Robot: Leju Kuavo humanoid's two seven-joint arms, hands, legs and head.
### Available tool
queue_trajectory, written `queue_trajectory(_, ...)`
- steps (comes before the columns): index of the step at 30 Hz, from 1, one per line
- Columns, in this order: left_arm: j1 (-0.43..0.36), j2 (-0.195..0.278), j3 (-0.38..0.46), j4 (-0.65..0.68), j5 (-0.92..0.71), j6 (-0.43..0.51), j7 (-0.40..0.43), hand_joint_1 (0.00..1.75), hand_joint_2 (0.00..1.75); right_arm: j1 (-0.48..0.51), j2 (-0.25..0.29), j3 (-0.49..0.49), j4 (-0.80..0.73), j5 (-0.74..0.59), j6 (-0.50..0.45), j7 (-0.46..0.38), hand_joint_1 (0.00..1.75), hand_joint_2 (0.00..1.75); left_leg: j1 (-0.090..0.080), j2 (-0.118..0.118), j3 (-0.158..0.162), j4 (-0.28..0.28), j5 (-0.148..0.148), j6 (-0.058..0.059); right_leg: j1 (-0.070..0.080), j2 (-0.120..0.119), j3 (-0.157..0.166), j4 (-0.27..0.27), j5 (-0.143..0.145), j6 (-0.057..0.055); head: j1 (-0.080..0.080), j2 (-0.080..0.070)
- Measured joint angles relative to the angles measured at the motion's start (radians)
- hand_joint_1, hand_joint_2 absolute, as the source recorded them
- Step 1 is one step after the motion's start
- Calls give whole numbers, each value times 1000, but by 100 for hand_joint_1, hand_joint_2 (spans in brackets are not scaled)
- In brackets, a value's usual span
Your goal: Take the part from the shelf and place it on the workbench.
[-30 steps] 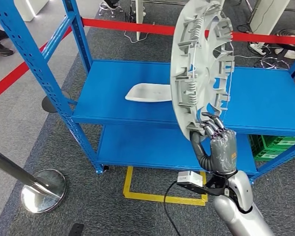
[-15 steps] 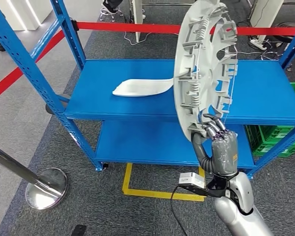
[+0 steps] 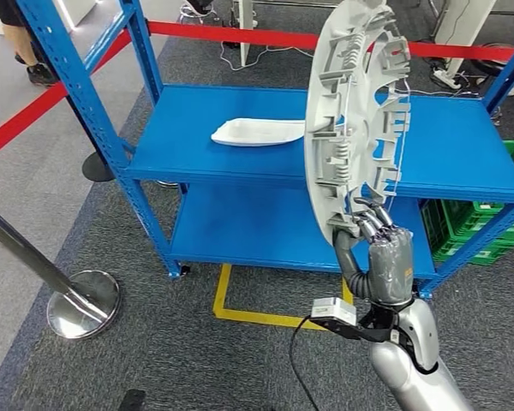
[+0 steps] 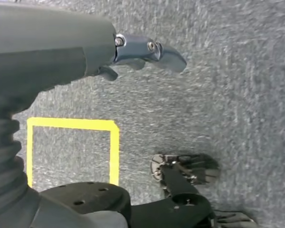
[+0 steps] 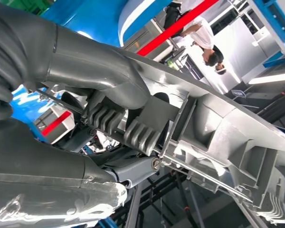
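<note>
A large round grey part (image 3: 351,111), ribbed and clipped on the side facing me, stands upright on edge in front of the blue shelf (image 3: 196,145). My right hand (image 3: 384,257) grips its lower rim from below. In the right wrist view the fingers (image 5: 98,71) wrap over the part's (image 5: 220,133) ribbed edge. My left hand (image 4: 62,52) hangs above the grey carpet, its fingers stretched out with nothing in them.
A flat white part (image 3: 258,131) lies on the shelf's upper board. Green crates (image 3: 464,227) sit at the right beside the shelf. A chrome post base (image 3: 83,301) stands at the left, red barrier tape (image 3: 242,36) runs behind, and a yellow floor mark (image 3: 242,315) lies below.
The whole picture has shifted, so the camera has moved relative to the shelf. My right hand keeps the same grip on the grey part, which stays upright.
</note>
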Motion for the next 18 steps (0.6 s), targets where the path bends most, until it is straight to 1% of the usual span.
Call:
queue_trajectory(1, 0, 0, 0, 0, 0, -1, 0, 0, 175, 1, 0, -2, 0, 0, 0, 0, 175, 175, 0, 1, -12, 0, 10, 3, 0, 0, -17, 64, -51, 4, 1, 0)
queue_trajectory(2, 0, -1, 0, 0, 0, -1, 0, 0, 175, 1, 0, -3, 0, 0, 0, -1, 175, 175, 1, 1, -25, 0, 22, 4, -1, 0, -31, 135, -94, 8, 2, 0)
queue_trajectory(3, 0, -1, 0, 0, 0, -2, 0, 0, 175, 1, 0, -3, 0, 0, 0, -1, 175, 175, 1, 1, -38, 1, 33, 4, -2, 0, -35, 188, -111, 11, 2, 0)
queue_trajectory(4, 0, -2, 0, 0, 0, -3, -1, 0, 175, 2, 0, -4, 0, 0, 0, -2, 175, 175, 1, 2, -53, 1, 44, 2, -2, 0, -25, 211, -106, 13, 2, 0)
queue_trajectory(5, 0, -2, 0, 0, 0, -4, -1, 0, 175, 2, 0, -6, 0, -1, 0, -2, 175, 175, 2, 2, -68, 2, 56, -1, -3, -1, 4, 200, -85, 16, 3, 0)
queue_trajectory(6, 1, -2, 0, 0, 0, -5, -1, 0, 175, 1, 0, -7, 0, -1, 0, -2, 175, 175, 4, 2, -83, 3, 67, -4, -5, -1, 51, 153, -62, 18, 2, 0)
queue_trajectory(7, 1, -1, 0, 0, 0, -6, -1, 0, 175, -1, 0, -8, 0, -1, 0, -2, 175, 175, 5, 2, -96, 6, 77, -9, -5, -2, 108, 82, -57, 21, 3, 0)
queue_trajectory(8, 1, -1, 0, 0, 0, -6, -2, 0, 175, -3, 1, -9, 0, -2, 0, -2, 175, 175, 5, 1, -106, 10, 85, -14, -5, -1, 162, 12, -64, 19, 3, 0)
queue_trajectory(9, 2, -1, 0, 0, 0, -6, -2, 0, 175, -4, 2, -9, 0, -2, 0, -2, 175, 175, 4, 0, -112, 14, 92, -20, -4, 0, 198, -41, -77, 15, 4, 0)
queue_trajectory(10, 2, -1, 0, 0, 0, -6, -2, 0, 175, -6, 2, -9, 0, -2, 0, -2, 175, 175, 4, 0, -115, 16, 99, -25, -1, 2, 214, -69, -91, 8, 5, 0)
queue_trajectory(11, 3, -1, 0, 0, 0, -7, -3, 0, 175, -6, 3, -10, 0, -2, 0, -2, 175, 175, 4, 0, -116, 17, 107, -30, 1, 3, 213, -76, -89, -3, 6, 0)
queue_trajectory(12, 3, -1, 1, 0, 0, -7, -3, 0, 175, -7, 3, -10, 0, -2, 0, -2, 175, 175, 5, 0, -119, 17, 113, -35, 0, 2, 204, -74, -82, -12, 7, 0)
queue_trajectory(13, 4, 0, 1, 0, -1, -7, -3, 0, 175, -8, 3, -10, 0, -3, 0, -3, 175, 175, 6, -1, -125, 23, 103, -41, 0, 1, 196, -73, -72, -22, 6, 0)
queue_trajectory(14, 5, 0, 1, 0, -2, -8, -3, 0, 175, -10, 4, -11, 0, -3, 0, -3, 175, 175, 7, -1, -135, 44, 76, -47, -1, 0, 185, -74, -60, -31, 3, 0)
queue_trajectory(15, 6, 0, 1, 0, -3, -9, -3, 0, 175, -12, 4, -11, 0, -3, 0, -3, 175, 175, 9, 0, -151, 86, 29, -53, -3, 0, 173, -74, -47, -37, 0, 0)
queue_trajectory(16, 5, 0, 0, 0, -4, -9, -3, 0, 175, -12, 5, -11, 0, -3, 0, -4, 175, 175, 11, 0, -170, 148, -26, -58, -2, 0, 158, -74, -34, -41, -3, 0)
queue_trajectory(17, 5, 0, 0, 0, -5, -10, -3, 0, 175, -12, 5, -11, 0, -4, 0, -4, 175, 175, 12, 0, -188, 218, -72, -62, -2, 0, 143, -74, -22, -42, -4, 0)
queue_trajectory(18, 4, 0, 0, 0, -6, -10, -3, 0, 175, -12, 5, -12, 0, -5, 0, -4, 175, 175, 14, 0, -199, 277, -99, -64, -1, 0, 127, -73, -10, -42, -4, 0)
